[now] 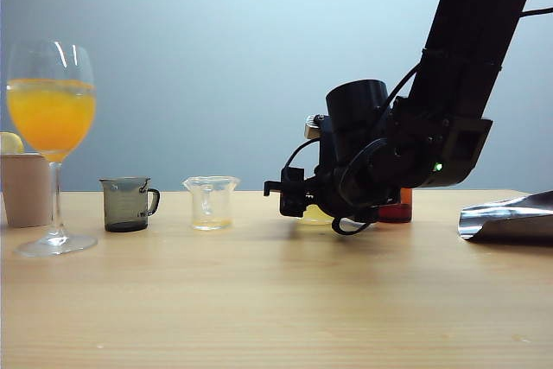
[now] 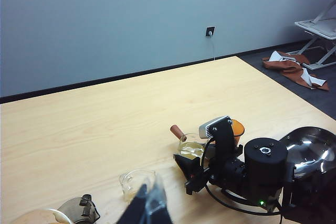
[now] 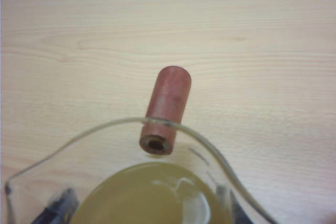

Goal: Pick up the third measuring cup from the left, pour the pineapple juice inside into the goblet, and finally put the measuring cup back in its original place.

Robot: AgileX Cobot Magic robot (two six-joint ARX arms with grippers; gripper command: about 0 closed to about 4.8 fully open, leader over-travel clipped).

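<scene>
The third measuring cup point(image 3: 157, 182), clear with a flared rim and a brown stub handle point(image 3: 167, 108), stands on the table holding pale yellow-green pineapple juice point(image 3: 142, 198). My right gripper point(image 3: 144, 211) is shut on the cup, one finger against each side. In the exterior view the right gripper point(image 1: 298, 200) hides most of the third measuring cup point(image 1: 314, 215). The goblet point(image 1: 52, 127) stands at the far left with orange liquid in its bowl. My left gripper point(image 2: 149, 205) hangs shut and empty above the table, short of the row of cups.
A beige cup point(image 1: 24, 187) stands behind the goblet. A dark grey measuring cup point(image 1: 127, 203) and a clear measuring cup point(image 1: 211, 202) are left of the gripped one. A cup of red-orange liquid point(image 1: 397, 206) is right of it. A shiny metal bowl point(image 1: 510, 218) lies at the right edge.
</scene>
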